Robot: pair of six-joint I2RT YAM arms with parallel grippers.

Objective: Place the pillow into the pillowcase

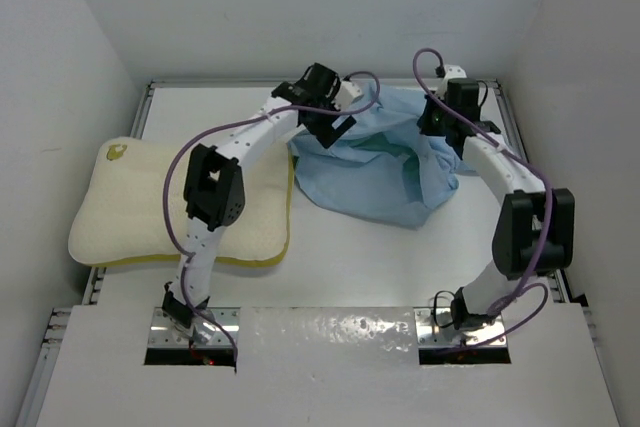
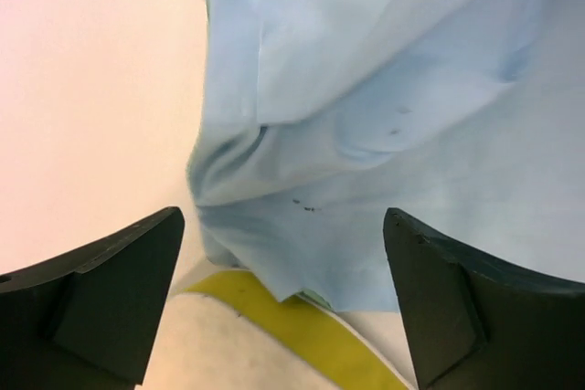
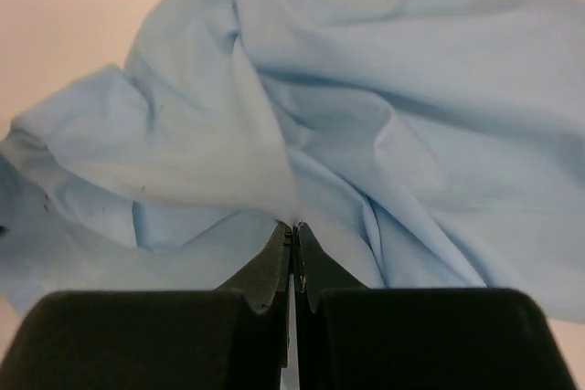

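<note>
The cream-white pillow point(image 1: 150, 217) lies at the left of the table, its yellow band point(image 2: 302, 326) showing in the left wrist view. The light blue pillowcase point(image 1: 380, 162) lies crumpled at the back middle, a strip of sea-green lining showing at its opening. My left gripper point(image 1: 335, 117) is open above the pillowcase's left edge point(image 2: 366, 134), holding nothing. My right gripper point(image 1: 445, 122) is shut on a fold of the pillowcase point(image 3: 302, 134) at its right side, lifting the cloth.
White walls enclose the table on the left, back and right. The table's raised rim point(image 1: 150, 87) runs along the back. Purple cables loop off both arms. A shiny white panel point(image 1: 330, 332) lies between the arm bases.
</note>
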